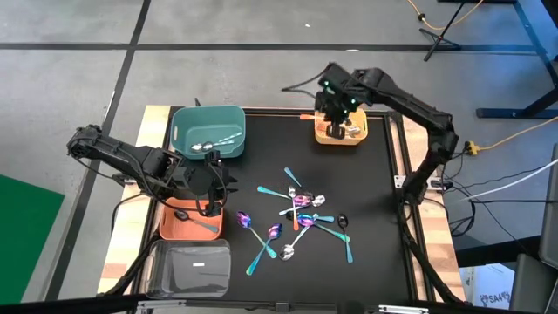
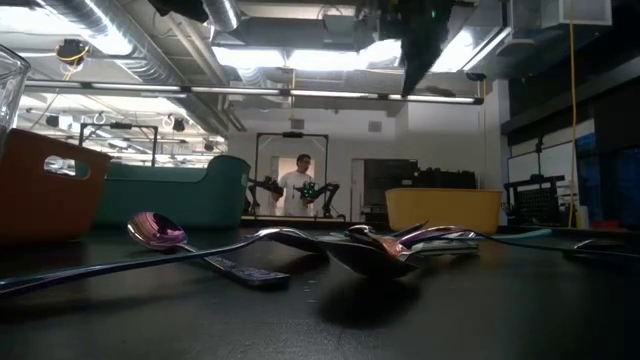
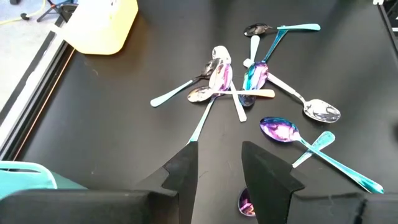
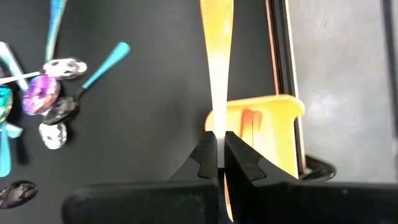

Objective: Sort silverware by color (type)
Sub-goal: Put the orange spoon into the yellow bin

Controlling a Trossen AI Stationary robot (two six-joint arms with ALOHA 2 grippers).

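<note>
Several spoons (image 1: 296,214) in teal, purple, silver and black lie loose in a heap on the black mat, also seen in the left wrist view as spoons (image 3: 242,87). My right gripper (image 1: 334,109) hangs over the yellow bin (image 1: 342,131) at the far right, shut on an orange spoon (image 4: 217,56). My left gripper (image 1: 212,187) stands open above the mat beside the orange bin (image 1: 187,222), nothing between its fingers (image 3: 186,177). A purple spoon (image 3: 245,202) lies on the mat under it. My right gripper pinches the orange spoon's narrow shaft (image 4: 219,124) between its two fingers. The fingers come steeply from above and lie across the shaft. The spoon's wider end (image 4: 217,15) sticks out beyond the fingertips. It is lifted clear, over the yellow bin's edge (image 4: 267,106).
A teal bin (image 1: 209,126) with silver spoons stands at the far left. The orange bin holds a dark spoon, and a clear bin (image 1: 192,266) sits at the near left. The mat's right half near the front is bare. A person stands in the room far behind (image 2: 300,185).
</note>
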